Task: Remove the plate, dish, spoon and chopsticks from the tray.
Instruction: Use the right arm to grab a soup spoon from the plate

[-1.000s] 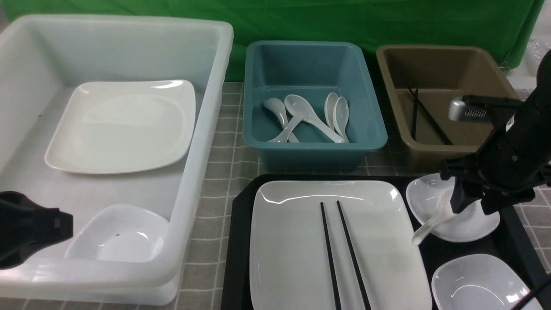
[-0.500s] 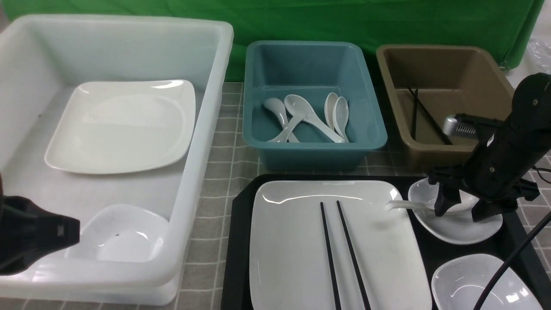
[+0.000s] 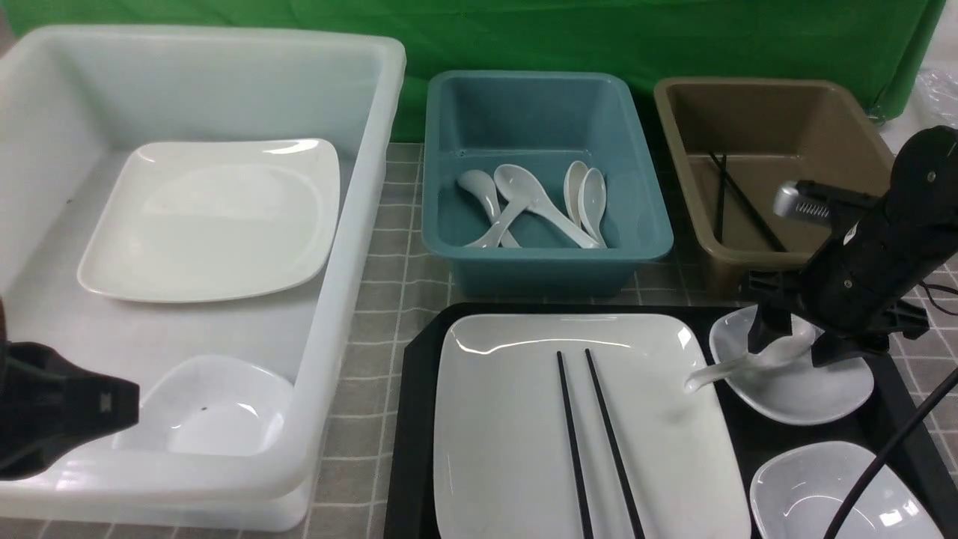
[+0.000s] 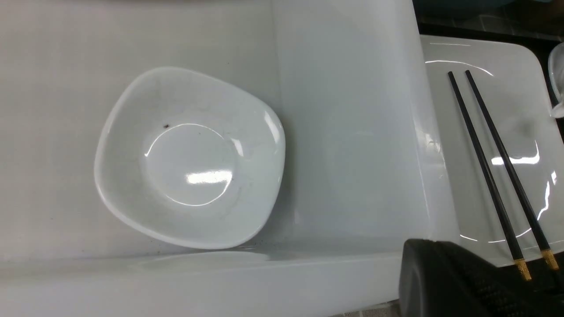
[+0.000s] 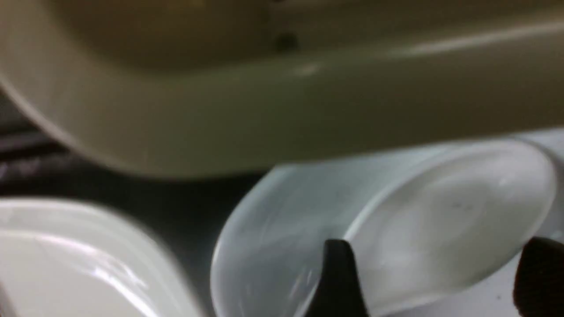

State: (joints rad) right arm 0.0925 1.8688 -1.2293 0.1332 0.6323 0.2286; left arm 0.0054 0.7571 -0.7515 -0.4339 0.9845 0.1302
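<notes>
**Right pincer astride the spoon's bowl**

The right pincer (image 3: 793, 346) is seen with its jaws spread wide on either side of the bowl of the glossy white soup spoon (image 3: 730, 368). Whether the bowl is gripped cannot be told. Directly beneath it, a small white rounded-square dish (image 3: 816, 393) is set on the black rectangular plastic tray (image 3: 418, 449). To the pincer's left, the large glossy white rounded-square plate (image 3: 509, 434) is found, with the pair of thin black chopsticks (image 3: 572, 442) laid on it. Well apart, further left, the left pincer (image 3: 123, 398) is clenched.
</notes>
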